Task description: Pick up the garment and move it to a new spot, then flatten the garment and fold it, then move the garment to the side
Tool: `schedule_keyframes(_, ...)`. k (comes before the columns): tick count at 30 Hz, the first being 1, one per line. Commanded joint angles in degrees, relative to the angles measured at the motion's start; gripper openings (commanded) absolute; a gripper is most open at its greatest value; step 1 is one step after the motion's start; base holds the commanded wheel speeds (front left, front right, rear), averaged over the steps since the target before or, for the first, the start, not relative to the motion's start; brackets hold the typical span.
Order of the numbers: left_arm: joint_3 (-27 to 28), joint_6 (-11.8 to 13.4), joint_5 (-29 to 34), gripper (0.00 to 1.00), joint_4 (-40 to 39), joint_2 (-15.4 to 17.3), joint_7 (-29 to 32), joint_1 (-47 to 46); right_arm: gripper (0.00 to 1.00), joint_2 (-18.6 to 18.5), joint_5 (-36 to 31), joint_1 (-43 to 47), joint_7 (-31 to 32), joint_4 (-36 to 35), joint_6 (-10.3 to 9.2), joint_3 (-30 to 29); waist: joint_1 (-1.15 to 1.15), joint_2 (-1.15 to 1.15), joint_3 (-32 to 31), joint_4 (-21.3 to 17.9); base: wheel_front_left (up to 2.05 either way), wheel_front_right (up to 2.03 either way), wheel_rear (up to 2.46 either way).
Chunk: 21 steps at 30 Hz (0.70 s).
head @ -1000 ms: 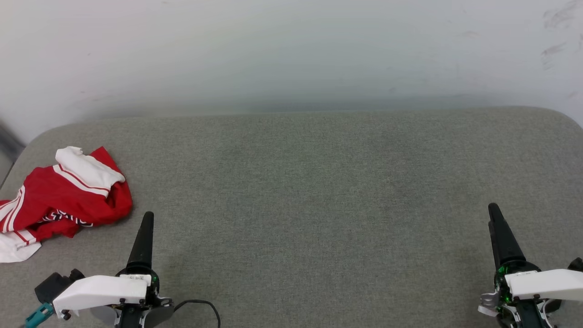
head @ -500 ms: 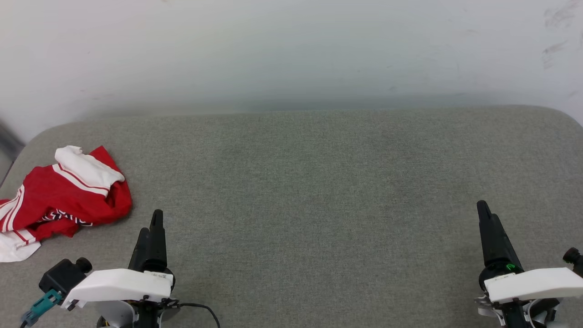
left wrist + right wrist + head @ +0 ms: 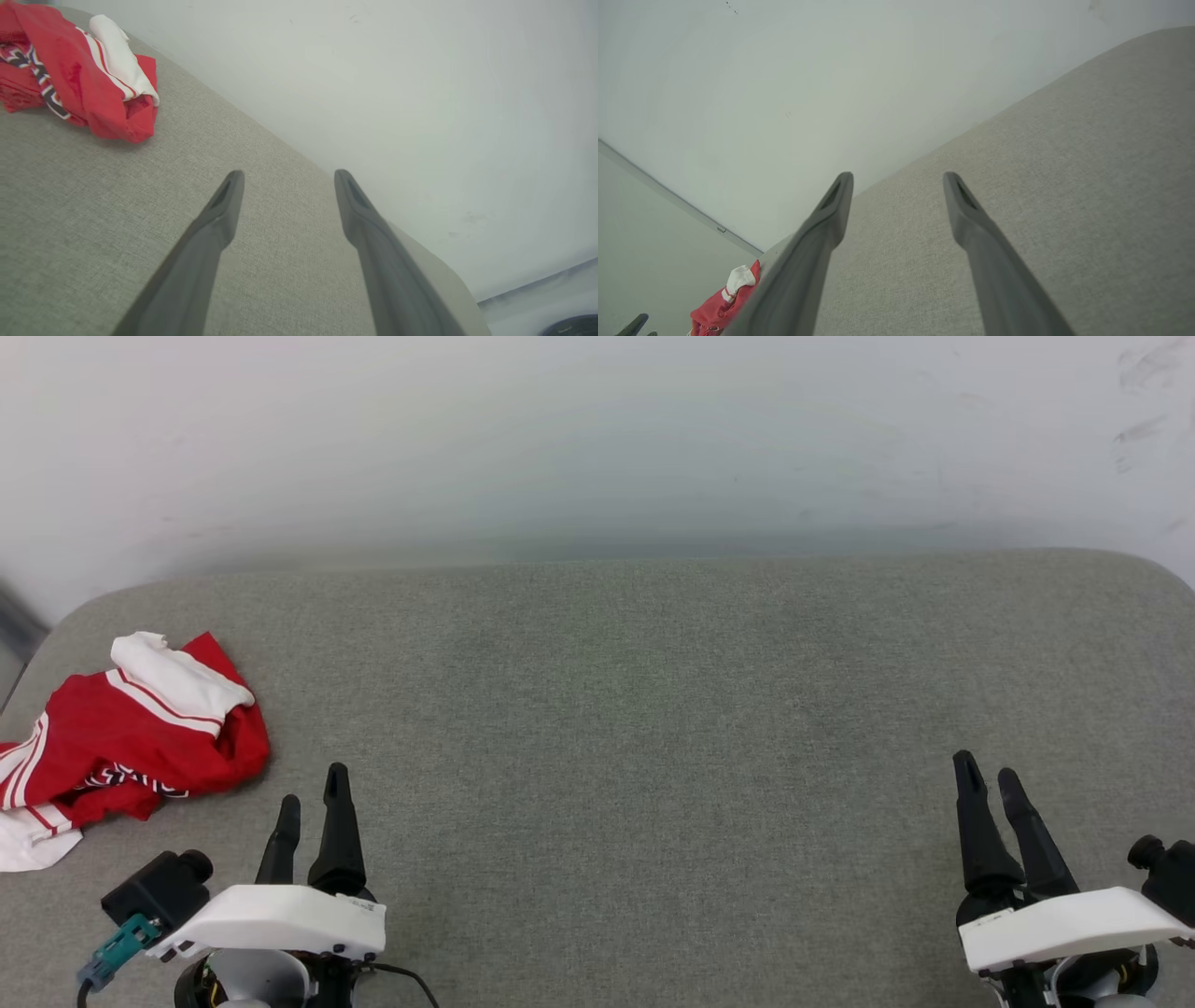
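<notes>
The garment [image 3: 131, 728] is lying in a crumpled red and white heap at the far left of the gray desk [image 3: 616, 728], close to the left edge. One white sleeve is sitting on top and another white bit is poking out at the bottom. It is bunched up like that, so I think nothing has been done with it yet and the first job, picking it up, is the one to do. The left end effector [image 3: 313, 785] is sitting near the front of the desk, just to the right of the garment and not touching it. Its two dark fingers are spread apart and holding nothing, most likely so they can close on the cloth. The right end effector [image 3: 986, 766] is sitting far away on the right side, with its fingers also apart and empty. The big middle of the desk is looking like a good place to carry the garment, because there it can be laid flat and folded.
</notes>
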Motion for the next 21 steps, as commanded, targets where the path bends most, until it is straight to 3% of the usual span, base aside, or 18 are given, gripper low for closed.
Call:
schedule_keyframes(1,-0.3,0.3,1.5,1.00,-1.0,0.1,-0.5,0.0,1.00,0.1,-1.5,0.0,-0.6,-1.1,0.02,0.2,0.00,0.00,0.0,0.0,0.00,0.00,0.00)
schedule_keyframes(21,-3.4,0.9,15.4,1.00,-2.5,0.9,-3.7,1.8,1.00,0.1,-15.8,1.5,-3.8,-2.9,0.02,1.3,0.00,0.00,-0.1,0.1,0.00,0.00,0.00)
